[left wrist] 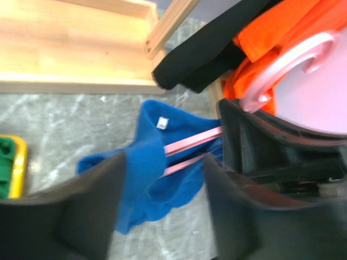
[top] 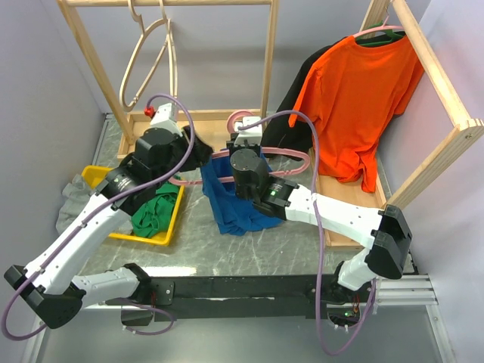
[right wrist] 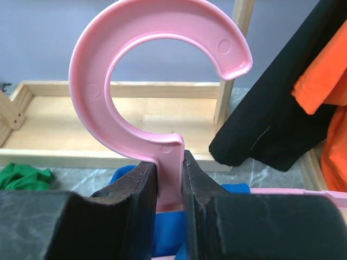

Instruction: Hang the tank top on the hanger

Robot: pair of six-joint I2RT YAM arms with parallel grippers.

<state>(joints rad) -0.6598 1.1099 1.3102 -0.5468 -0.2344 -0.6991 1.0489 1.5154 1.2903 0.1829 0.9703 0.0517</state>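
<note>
Top external: right gripper pinches hanger at its neck, hook up. Tank top hangs under the gripper, draped on the pink bars and reaching the table. Left gripper sits just beside it, at the top's edge.
Left wrist: fingers spread; blue strap btwn them, against one finger, not squeezed.
Right wrist: fingers pressed on hanger stem below hook, blue fabric directly under.

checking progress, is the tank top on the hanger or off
Partly on: the hanger's pink bars disappear into the tank top beside its white label. Whether it sits fully on, cannot tell.
</note>
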